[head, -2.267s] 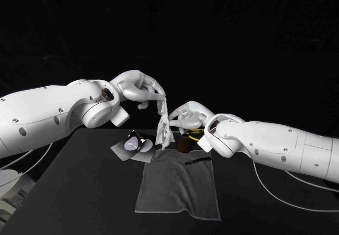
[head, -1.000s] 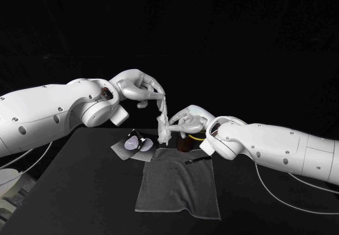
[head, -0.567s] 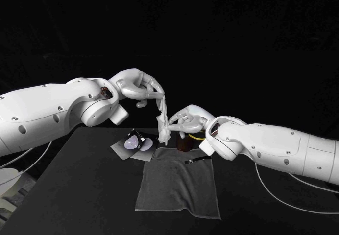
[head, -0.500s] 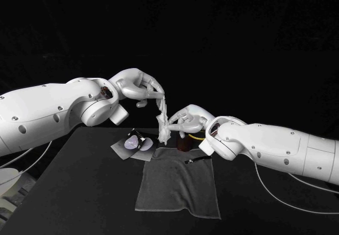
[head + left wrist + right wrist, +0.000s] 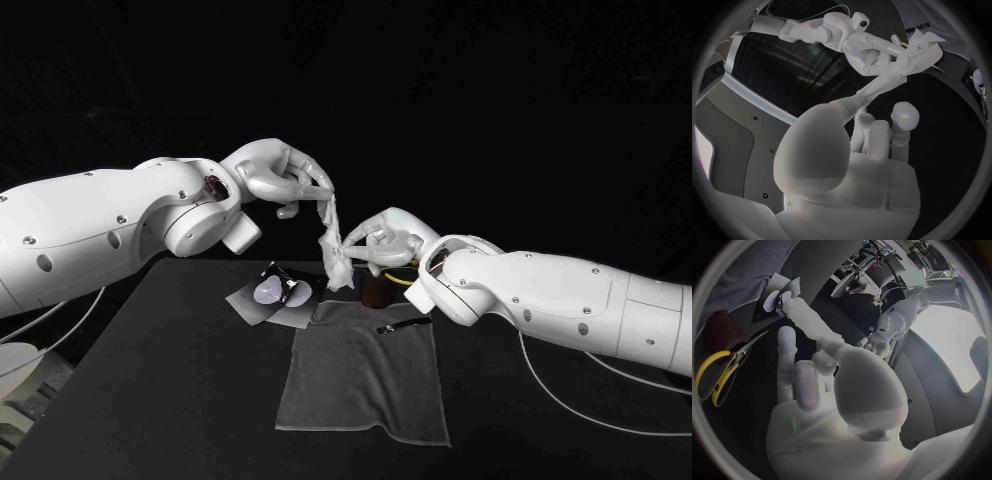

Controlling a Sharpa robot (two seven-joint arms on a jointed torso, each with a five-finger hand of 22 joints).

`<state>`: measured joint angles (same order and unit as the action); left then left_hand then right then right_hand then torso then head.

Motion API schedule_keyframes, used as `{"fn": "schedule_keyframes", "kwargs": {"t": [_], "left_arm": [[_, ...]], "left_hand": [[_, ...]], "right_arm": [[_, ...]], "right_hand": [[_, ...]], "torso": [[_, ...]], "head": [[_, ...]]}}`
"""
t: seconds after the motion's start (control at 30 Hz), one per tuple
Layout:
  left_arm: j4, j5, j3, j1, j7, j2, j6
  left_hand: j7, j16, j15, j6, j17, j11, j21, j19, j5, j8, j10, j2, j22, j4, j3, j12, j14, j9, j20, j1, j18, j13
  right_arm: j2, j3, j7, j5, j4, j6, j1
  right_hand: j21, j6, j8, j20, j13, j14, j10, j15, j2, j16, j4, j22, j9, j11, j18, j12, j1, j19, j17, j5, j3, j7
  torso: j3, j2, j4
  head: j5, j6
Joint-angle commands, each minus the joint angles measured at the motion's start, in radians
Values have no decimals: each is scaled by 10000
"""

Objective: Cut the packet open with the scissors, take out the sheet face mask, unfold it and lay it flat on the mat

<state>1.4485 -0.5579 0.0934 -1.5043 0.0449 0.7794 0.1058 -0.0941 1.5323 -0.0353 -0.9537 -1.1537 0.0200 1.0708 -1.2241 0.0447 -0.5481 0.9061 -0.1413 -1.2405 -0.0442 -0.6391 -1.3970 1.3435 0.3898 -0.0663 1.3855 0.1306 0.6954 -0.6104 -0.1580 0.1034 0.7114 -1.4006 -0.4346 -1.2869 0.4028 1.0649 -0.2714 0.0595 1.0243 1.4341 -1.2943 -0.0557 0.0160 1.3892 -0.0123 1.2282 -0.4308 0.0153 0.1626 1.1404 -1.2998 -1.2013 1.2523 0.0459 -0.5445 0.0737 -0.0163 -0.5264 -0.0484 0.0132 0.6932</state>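
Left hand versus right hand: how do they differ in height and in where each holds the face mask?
The left hand is higher and pinches the top end of the face mask. The right hand is lower and grips its lower part. Both hold it hanging clear of the table.

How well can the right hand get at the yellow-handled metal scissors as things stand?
Probably not just now: the right hand pinches the white sheet face mask, which the left hand holds up too. The scissors lie near it on top of the brown cup, uncovered, so letting go should free the way.
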Motion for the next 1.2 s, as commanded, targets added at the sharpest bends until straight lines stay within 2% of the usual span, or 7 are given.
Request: {"fn": "schedule_keyframes", "kwargs": {"t": [0.03,0.23,0.4,0.8,1.2], "left_arm": [[-45,86,-10,-23,14,-4,-153],[-149,89,-3,-21,-20,2,-157],[-290,36,49,-15,-42,12,-148],[-490,-182,156,29,-61,48,-141],[-662,-352,171,36,-7,158,17]], "left_hand": [[-10,21,6,-27,-11,-25,19,-65,34,-56,-10,98,-4,12,-51,10,80,771,-8,-36,-67,-9],[-10,21,6,-24,-18,-24,35,-78,34,-59,-12,94,-14,13,-62,11,85,783,-8,-43,-70,-13],[-10,21,6,-24,-18,-24,35,-78,34,-59,-12,94,-14,13,-62,11,85,783,-8,-43,-70,-13],[-10,19,7,-21,-20,-24,50,-91,34,-63,-11,91,-23,13,-75,12,87,796,-7,-49,-73,-10],[-11,20,7,-19,-41,-23,67,-104,34,-65,6,87,-33,12,-81,8,99,804,-7,-55,-77,10]], "right_arm": [[-84,23,164,215,-56,-472,-14],[-337,60,137,405,-244,-674,-63],[-623,110,19,614,-397,-780,-194],[-961,240,-193,967,-399,-759,-737],[-1068,286,-535,1983,-43,-324,-1244]], "right_hand": [[156,81,-405,-16,72,117,-245,-3,0,80,33,54,-402,-166,133,62,140,-112,76,26,-125,-20],[601,141,-517,-55,361,281,-456,-43,85,240,132,222,-475,-208,74,254,263,-293,376,26,-322,-62],[864,173,-577,-77,536,367,-578,-64,126,328,182,322,-514,-230,39,375,342,-398,536,26,-423,-82],[928,185,-604,-87,565,388,-607,-74,157,341,206,352,-532,-238,32,387,386,-430,564,26,-461,-90],[999,191,-624,-94,572,407,-622,-80,200,354,232,381,-546,-246,22,379,420,-459,594,26,-481,-98]], "torso": [[-1,4,3],[-4,8,6],[-5,6,10],[-4,6,-8],[0,8,-1]], "head": [[-6,-19],[1,-21],[7,-41],[61,-103],[63,-223]]}}
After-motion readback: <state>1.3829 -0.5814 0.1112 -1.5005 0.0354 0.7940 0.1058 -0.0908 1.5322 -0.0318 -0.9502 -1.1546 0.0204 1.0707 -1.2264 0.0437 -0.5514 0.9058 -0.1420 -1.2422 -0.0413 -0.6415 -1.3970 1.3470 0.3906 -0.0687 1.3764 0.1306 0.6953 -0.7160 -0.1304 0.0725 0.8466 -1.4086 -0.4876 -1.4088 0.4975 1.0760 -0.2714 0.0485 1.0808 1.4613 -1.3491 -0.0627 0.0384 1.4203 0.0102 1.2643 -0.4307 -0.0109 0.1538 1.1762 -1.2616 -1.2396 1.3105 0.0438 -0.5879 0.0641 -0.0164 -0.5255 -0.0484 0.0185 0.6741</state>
